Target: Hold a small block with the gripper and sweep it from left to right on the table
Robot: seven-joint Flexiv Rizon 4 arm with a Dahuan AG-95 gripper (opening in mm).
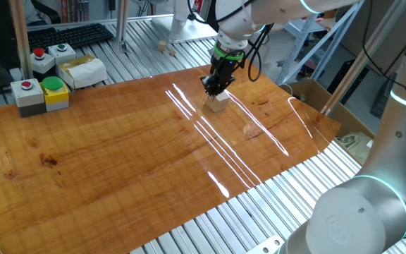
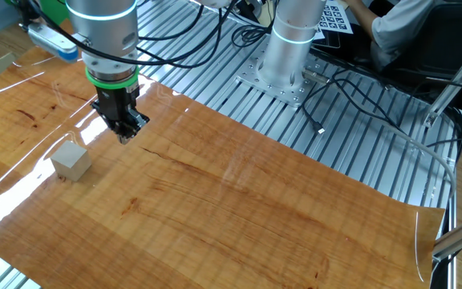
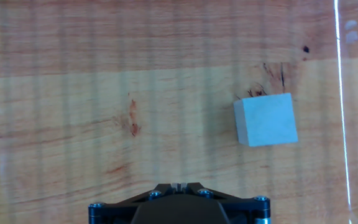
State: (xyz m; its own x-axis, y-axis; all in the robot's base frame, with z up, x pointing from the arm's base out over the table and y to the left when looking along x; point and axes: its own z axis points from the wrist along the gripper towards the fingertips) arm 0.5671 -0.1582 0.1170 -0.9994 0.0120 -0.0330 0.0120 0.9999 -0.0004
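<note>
We see the gripper (image 2: 123, 132) hanging above the table (image 2: 239, 217), its black fingers pointing down and its green ring lit just above them. In the other fixed view the fingertips come together to a narrow point with no visible gap and nothing held between them, so we read the fingers as closed and empty. The small block (image 2: 71, 161) rests flat on the table, apart from the gripper and not touching it. In the hand view the small block (image 3: 265, 119) lies on the wood to the right of centre, slightly rotated, beside a cluster of dark knots; only the gripper's black base shows at the bottom edge. In one fixed view the gripper (image 1: 216, 90) appears directly above the small block (image 1: 218, 102). Three grey button boxes (image 1: 39, 92) and a yellow one stand at the table's far left.
</note>
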